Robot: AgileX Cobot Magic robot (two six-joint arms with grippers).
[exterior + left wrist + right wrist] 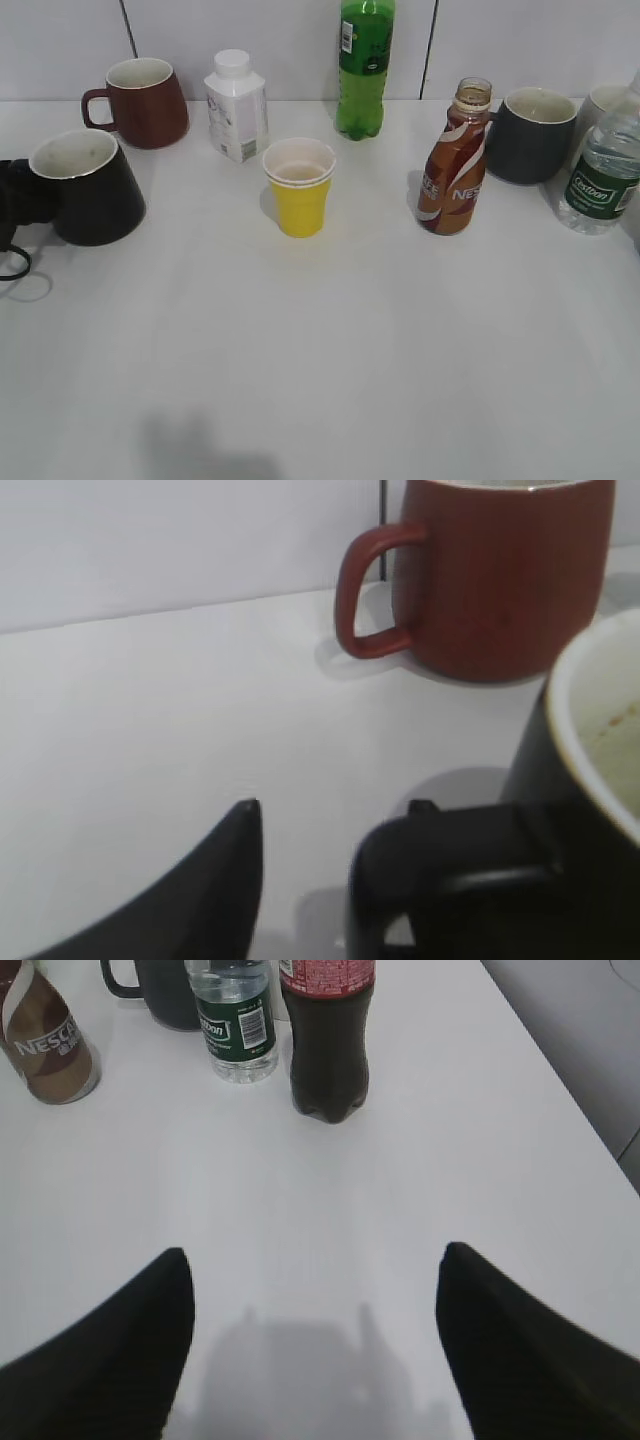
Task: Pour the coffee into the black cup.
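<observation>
The black cup stands at the far left of the table and fills the right edge of the left wrist view. My left gripper is at its handle. The fingers are apart: the right fingertip peeks over the handle and the left finger is clear of it, with bare table between. The uncapped NESCAFE coffee bottle stands upright right of centre, and also shows in the right wrist view. My right gripper is open and empty over bare table, out of the exterior view.
A maroon mug, a white carton-shaped bottle and a green bottle stand at the back. A yellow paper cup is at centre. A dark grey mug, a water bottle and a cola bottle are at the right.
</observation>
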